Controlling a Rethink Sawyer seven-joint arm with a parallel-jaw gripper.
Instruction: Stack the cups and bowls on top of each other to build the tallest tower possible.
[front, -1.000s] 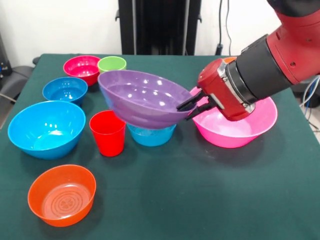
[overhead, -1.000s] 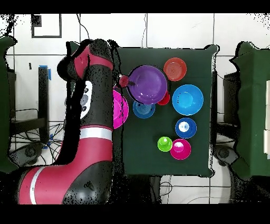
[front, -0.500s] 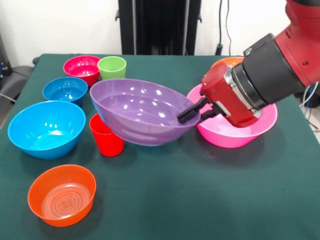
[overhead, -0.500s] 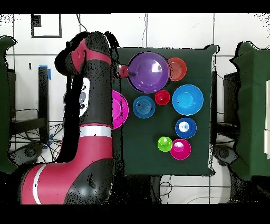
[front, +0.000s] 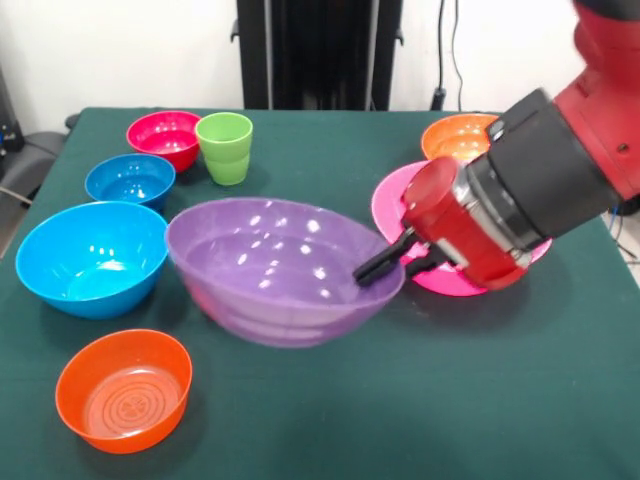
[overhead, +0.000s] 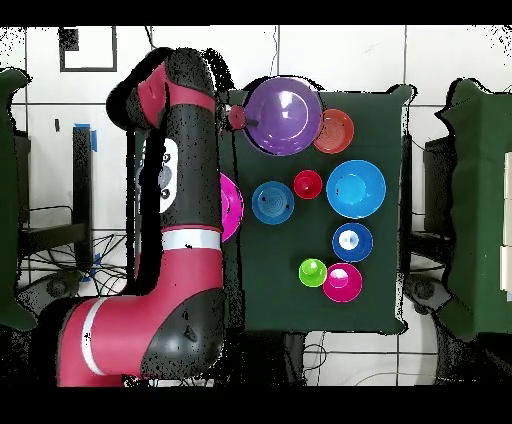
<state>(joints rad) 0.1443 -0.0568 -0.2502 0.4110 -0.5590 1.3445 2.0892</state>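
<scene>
Overhead, the red cup (overhead: 308, 184) and a mid-size blue bowl (overhead: 272, 202) show plainly in the middle of the table (overhead: 290, 290); from the front both are hidden behind the purple bowl (front: 283, 268). The front view alone shows a second orange bowl (front: 458, 135) behind the hot-pink bowl (front: 392, 205); overhead the arm (overhead: 178, 180) covers that spot and most of the hot-pink bowl.

Count across both views:
- cups, two: red, and light green (front: 225, 147).
- bowls, eight: purple, hot pink, large light blue (front: 92, 257), orange near the front edge (front: 124, 389), orange at the back, small blue (front: 130, 180), magenta (front: 163, 136), and the mid-size blue one.

No nested pile shows; every bowl stands single.

Pincer (front: 385, 258): black fingers pressed onto the purple bowl's rim on the side toward the hot-pink bowl, one finger (front: 378, 262) lying inside the rim, pinching the wall. The bowl is tilted, rim lower on the pincer side; whether its base touches the table I cannot tell. Overhead it sits at the table's near edge, overlapping the near-edge orange bowl (overhead: 335, 131). In the front view it stands between the large light blue bowl and the hot-pink one.
</scene>
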